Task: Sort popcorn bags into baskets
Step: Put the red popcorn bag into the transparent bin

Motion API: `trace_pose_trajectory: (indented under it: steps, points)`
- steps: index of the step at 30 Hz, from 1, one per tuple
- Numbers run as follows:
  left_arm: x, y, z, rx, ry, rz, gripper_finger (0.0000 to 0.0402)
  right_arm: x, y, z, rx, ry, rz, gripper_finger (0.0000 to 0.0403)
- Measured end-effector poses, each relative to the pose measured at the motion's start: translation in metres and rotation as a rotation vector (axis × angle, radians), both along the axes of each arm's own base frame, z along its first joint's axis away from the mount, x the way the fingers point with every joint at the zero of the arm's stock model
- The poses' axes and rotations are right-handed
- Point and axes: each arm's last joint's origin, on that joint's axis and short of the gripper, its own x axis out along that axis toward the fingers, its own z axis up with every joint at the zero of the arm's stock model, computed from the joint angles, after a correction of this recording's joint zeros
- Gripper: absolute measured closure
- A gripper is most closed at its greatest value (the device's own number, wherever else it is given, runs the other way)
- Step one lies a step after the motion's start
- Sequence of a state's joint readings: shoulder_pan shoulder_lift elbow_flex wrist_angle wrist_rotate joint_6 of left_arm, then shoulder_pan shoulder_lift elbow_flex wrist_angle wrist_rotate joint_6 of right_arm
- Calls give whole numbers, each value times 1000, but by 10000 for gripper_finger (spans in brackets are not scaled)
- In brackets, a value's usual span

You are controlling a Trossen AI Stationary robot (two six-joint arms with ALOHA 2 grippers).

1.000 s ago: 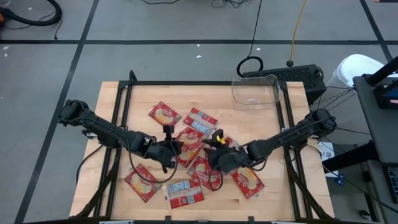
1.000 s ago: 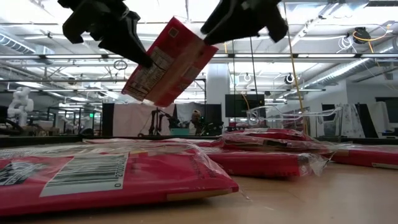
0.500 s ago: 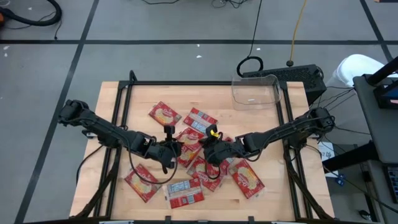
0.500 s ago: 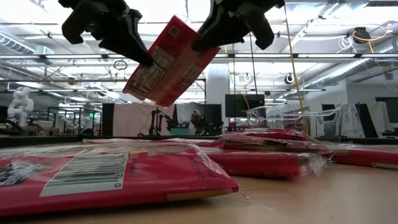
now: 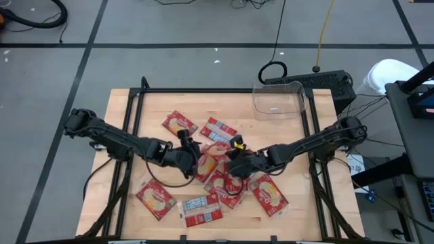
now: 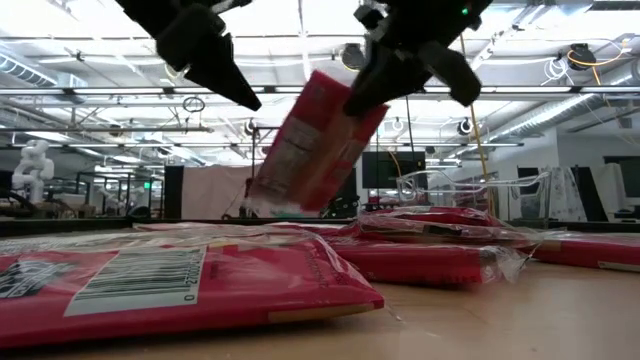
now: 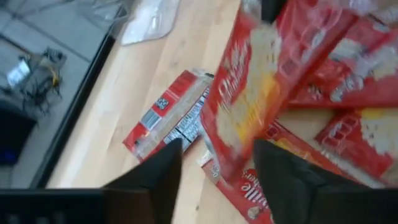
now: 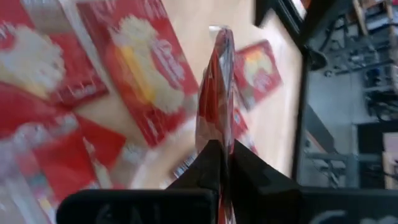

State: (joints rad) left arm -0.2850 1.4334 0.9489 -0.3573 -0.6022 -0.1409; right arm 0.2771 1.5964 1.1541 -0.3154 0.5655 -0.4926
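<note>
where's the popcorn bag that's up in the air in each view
High view: lifted popcorn bag at table centre, between both arms.
Low view: upper middle, hanging from the right tool.
Left wrist view: centre, face-on beyond the open left tool.
Right wrist view: centre, edge-on.
Shared landmark: the right tool pinching its edge.

A grey floor (image 5: 203,27) crossed by dark lines is seen around the wooden table (image 5: 298,203). A black cable (image 5: 279,41) lies on it. Ceiling pipes (image 6: 560,95) and bright lights are visible beyond.
</note>
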Motion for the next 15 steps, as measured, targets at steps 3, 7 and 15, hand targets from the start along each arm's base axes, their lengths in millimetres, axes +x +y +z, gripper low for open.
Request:
trace_pose_trajectory:
  steps: [3,7,15]
  points:
    - [0,1,0,-37,-19,33,148,-13,-2,13,-22,-16,-19,399]
    - [4,-1,1,-78,-54,29,123,-30,-5,30,0,-69,-16,399]
    - [13,-5,-3,-21,-97,18,99,-61,-14,38,89,-181,-27,399]
